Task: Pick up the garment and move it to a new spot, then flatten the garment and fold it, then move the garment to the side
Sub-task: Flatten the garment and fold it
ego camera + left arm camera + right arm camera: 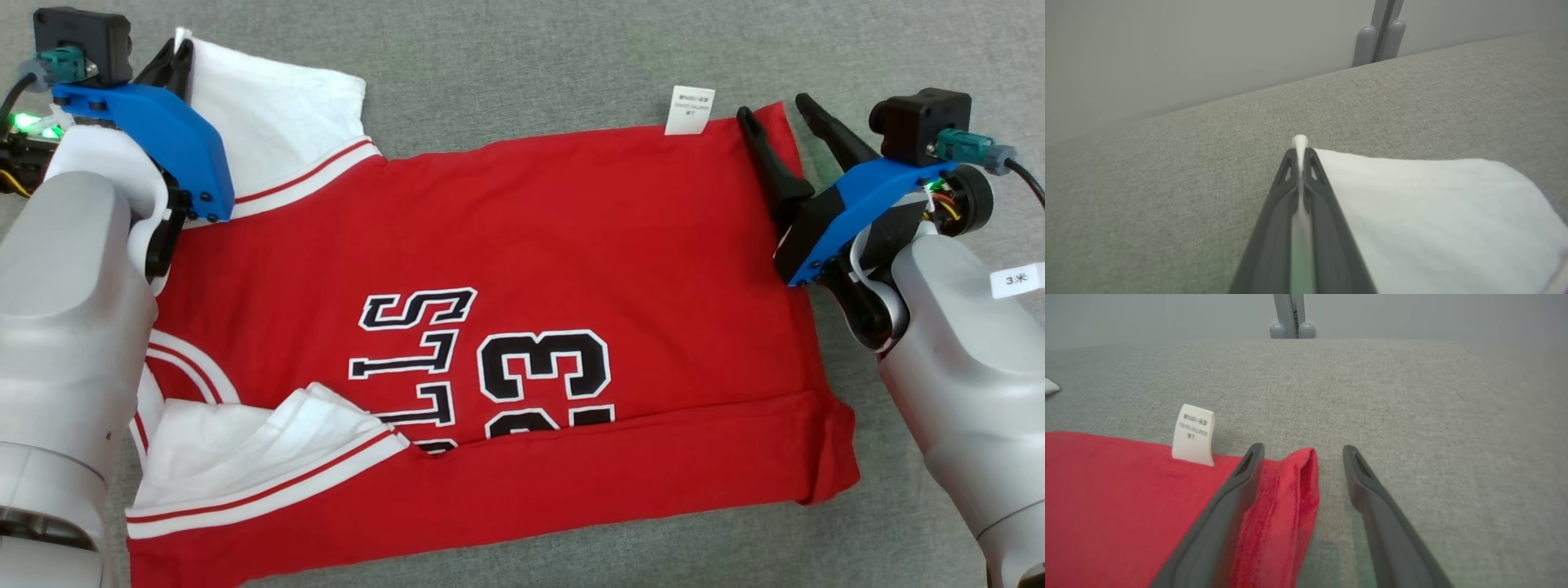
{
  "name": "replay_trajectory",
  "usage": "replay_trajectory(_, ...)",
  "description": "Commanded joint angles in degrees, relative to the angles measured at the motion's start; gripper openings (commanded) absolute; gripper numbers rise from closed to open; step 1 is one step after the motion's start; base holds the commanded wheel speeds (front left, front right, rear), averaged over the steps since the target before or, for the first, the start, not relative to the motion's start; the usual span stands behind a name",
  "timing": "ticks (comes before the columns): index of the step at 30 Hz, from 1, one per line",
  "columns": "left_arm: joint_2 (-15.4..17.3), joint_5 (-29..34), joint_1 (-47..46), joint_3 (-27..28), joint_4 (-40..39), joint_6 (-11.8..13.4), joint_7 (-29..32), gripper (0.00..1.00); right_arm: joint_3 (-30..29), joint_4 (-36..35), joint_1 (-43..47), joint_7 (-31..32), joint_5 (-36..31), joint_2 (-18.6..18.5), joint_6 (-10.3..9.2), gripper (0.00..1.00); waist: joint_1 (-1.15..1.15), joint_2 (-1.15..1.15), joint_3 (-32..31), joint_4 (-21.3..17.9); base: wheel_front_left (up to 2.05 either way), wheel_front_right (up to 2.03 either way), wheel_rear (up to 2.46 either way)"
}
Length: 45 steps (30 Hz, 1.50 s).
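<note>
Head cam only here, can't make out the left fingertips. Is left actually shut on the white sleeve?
Observer: Yes. In the left wrist view the left gripper is shut on the edge of the white sleeve, and a tuft of cloth pokes past the tips.
Operator: Is right bracketing the corner?
Observer: In the right wrist view the right gripper is open. The jersey's red corner stands raised between its fingers, close against one of them, with a gap to the other.
Operator: Anything past the far edge?
Observer: A grey post stands just beyond the far edge of the grey surface.
</note>
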Motion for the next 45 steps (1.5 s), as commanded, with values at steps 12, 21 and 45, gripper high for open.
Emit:
replay_trajectory(12, -0.61, -3.45, -1.72, -4.25, -0.72, 0.0, -4.37, 0.0, 3.89, 5.27, -2.36, 4.49, 3.99, -0.51, 0.02, 0.0, 0.0, -0.01, -0.43, 1.7, 0.0, 0.0, 0.0)
replay_trajectory(21, -1.19, -6.76, 1.18, -5.93, -2.25, 0.0, -9.64, 0.0, 4.67, 5.46, -1.27, -1.69, 4.94, -1.74, 0.02, 0.0, 0.0, -0.01, -3.45, 2.8, 0.0, 0.0, 0.0)
replay_trajectory(45, 2.35, -5.47, 22.19, 0.69, -27.82, 3.39, -13.59, 0.0, 4.58, -0.26, 8.74, -9.39, 4.96, -5.45, 0.02, 0.0, 0.0, -0.01, -7.97, 5.6, 0.0, 0.0, 0.0)
